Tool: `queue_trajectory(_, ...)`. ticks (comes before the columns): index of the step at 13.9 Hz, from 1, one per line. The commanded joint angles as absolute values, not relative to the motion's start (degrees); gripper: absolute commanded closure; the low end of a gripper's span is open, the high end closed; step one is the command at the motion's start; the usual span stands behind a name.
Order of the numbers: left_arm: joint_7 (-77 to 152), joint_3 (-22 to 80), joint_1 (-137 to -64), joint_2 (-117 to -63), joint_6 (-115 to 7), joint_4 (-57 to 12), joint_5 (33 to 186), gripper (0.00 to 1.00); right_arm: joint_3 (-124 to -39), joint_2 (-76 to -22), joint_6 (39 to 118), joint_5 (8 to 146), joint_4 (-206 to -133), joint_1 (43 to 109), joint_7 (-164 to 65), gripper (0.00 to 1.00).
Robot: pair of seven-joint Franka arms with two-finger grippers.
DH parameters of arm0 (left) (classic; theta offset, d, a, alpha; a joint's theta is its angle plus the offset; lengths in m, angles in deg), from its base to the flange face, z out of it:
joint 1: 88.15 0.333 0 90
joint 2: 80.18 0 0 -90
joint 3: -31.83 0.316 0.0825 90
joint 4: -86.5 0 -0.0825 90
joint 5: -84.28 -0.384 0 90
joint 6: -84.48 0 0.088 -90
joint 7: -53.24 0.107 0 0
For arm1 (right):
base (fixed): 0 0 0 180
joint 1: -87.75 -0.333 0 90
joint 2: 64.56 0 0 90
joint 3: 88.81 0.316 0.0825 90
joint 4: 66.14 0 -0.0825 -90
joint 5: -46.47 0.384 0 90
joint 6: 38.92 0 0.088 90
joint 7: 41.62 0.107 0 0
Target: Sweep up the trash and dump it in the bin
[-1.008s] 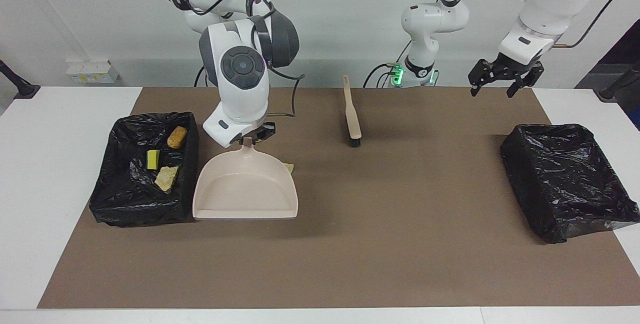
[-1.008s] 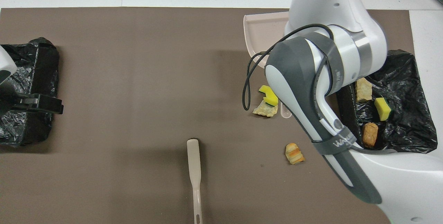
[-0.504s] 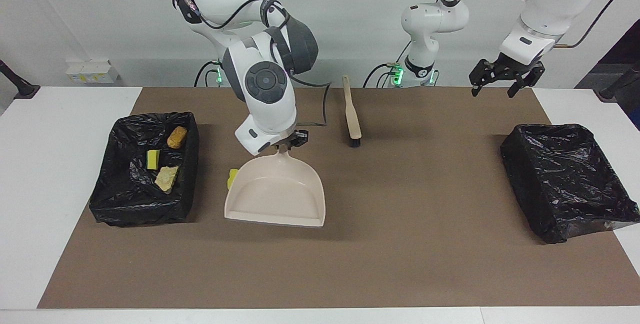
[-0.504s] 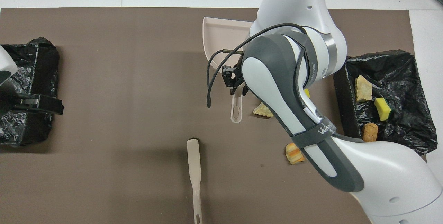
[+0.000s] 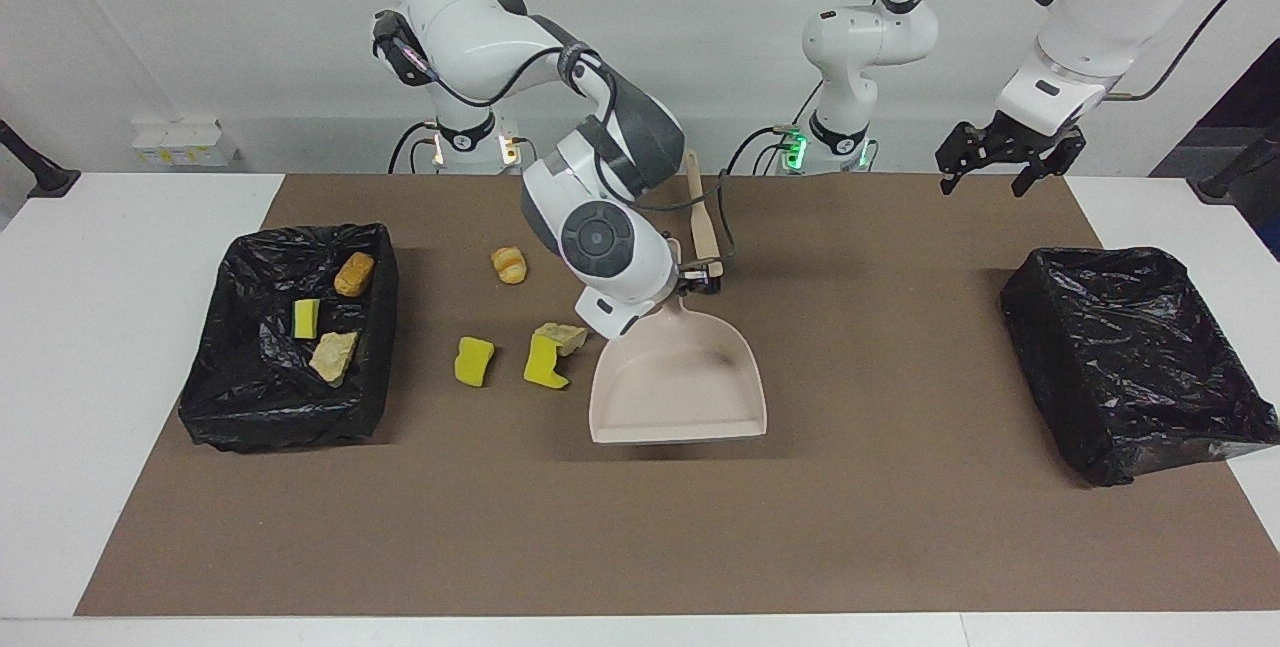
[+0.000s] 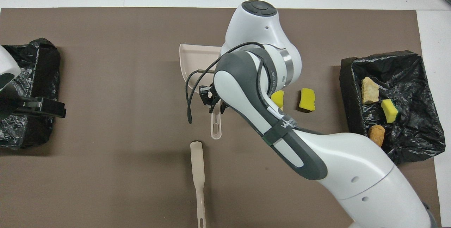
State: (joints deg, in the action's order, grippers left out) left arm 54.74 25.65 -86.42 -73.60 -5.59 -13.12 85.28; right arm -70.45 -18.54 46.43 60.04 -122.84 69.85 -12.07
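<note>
Right gripper [image 5: 697, 277]: fingers clamped on the handle of the beige dustpan [image 5: 680, 382], over the middle of the brown mat [image 5: 640, 527]; pan tilted, its open lip away from the robots.
Left gripper [image 5: 1005, 162]: waiting in the air over the mat's edge at the left arm's end, fingers spread wide, holding nothing.
Trash on mat: yellow sponge chunk [image 5: 473, 361]; second yellow chunk [image 5: 545, 364] touching a tan lump [image 5: 562, 336], just beside the dustpan toward the right arm's end; croissant-like lump [image 5: 510, 264] nearer the robots.
Trash in bin: black-lined bin [image 5: 250, 407] at the right arm's end held a brown lump [image 5: 353, 273], a yellow sponge [image 5: 306, 318] and a tan lump [image 5: 333, 355].
Second bin [image 5: 1130, 367]: black-lined, at the left arm's end; no scraps seen in it.
Brush [image 5: 704, 217]: beige, lying on the mat near the robots, partly covered by the right arm.
Writing: white lettering on the right arm's dark strap [image 6: 283, 126], too partial to read in the overhead view.
</note>
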Motion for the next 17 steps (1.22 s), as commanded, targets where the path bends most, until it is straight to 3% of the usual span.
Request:
queue_trajectory(1, 55.08, 26.03, -86.57, -71.92, -5.96, -15.71, 85.16, 0.00, -70.17, -16.49, 48.43, 61.32, -120.72, 67.46, -9.98, 1.00)
queue_trajectory(4, 55.17, 26.03, -86.57, -71.57, -5.96, -16.24, 85.16, 0.00, -69.92, -15.52, 53.17, 61.32, -120.89, 65.25, -5.95, 1.00)
queue_trajectory(10, 55.26, 26.03, -86.57, -71.48, -5.96, -16.51, 85.16, 0.00, -69.65, -13.06, 53.54, 61.32, -121.68, 63.66, -5.50, 1.00)
queue_trajectory(16, 55.17, 26.03, -86.57, -71.48, -5.96, -16.69, 85.16, 0.00, -69.83, -14.11, 55.19, 58.17, -123.96, 62.35, -6.03, 1.00)
queue_trajectory(17, 55.00, 26.03, -86.57, -71.48, -6.05, -16.69, 85.16, 0.00, -69.65, -14.11, 57.38, 57.03, -124.66, 62.61, -6.11, 0.83)
